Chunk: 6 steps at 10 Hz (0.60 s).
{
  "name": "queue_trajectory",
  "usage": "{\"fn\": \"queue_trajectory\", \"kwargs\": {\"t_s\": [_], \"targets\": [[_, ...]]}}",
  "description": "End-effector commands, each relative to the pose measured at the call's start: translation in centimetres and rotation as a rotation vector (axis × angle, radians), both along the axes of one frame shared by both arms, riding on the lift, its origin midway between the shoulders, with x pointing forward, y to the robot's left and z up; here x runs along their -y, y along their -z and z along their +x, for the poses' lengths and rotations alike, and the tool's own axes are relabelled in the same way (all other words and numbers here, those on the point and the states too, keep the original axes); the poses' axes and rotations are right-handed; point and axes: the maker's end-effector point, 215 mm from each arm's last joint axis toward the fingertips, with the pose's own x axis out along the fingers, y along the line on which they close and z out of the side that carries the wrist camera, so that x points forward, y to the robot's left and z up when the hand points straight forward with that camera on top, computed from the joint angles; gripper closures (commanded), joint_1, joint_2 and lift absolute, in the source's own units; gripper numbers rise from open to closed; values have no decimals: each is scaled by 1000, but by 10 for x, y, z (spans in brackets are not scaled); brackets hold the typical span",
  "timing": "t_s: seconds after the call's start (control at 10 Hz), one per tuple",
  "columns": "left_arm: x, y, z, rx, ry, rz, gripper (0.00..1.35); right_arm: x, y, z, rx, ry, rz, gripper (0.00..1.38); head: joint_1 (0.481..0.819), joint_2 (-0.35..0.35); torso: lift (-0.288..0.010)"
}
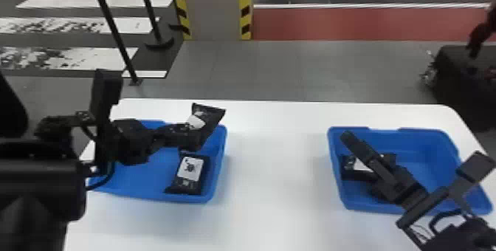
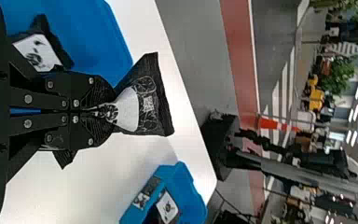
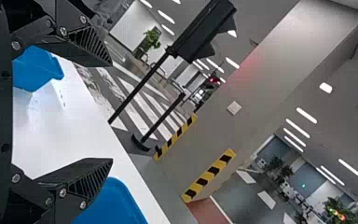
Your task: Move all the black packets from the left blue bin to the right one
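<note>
Jutting from the left hand [image 2: 105, 112], a black packet [image 2: 147, 105] sits above the left blue bin [image 1: 147, 180], pinched across its puckered middle. It looks light, soft and perhaps slippery; that gathered waist seems a sound hold. The left wrist view details the puckering; the head view sets a second packet [image 1: 190, 172] in that bin, and the right wrist view shows the right hand [image 3: 112, 112] spread.

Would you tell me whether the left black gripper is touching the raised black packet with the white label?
Touching: the left wrist view shows the left gripper pinching the packet between its two fingers.
</note>
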Motion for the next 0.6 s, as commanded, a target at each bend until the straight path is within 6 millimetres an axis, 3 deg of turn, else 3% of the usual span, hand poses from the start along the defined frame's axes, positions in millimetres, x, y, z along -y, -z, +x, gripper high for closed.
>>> {"fn": "queue_trajectory", "kwargs": {"t_s": [0.0, 0.3, 0.5], "targets": [[42, -4, 16, 31, 116, -38, 1210, -12, -7, 5, 10, -38, 13, 318, 695, 61, -110], [95, 11, 46, 22, 231, -117, 1210, -44, -28, 14, 43, -120, 25, 317, 695, 8, -110], [118, 15, 55, 8, 281, -126, 1210, -65, -38, 25, 60, -168, 29, 317, 695, -4, -110]]}}
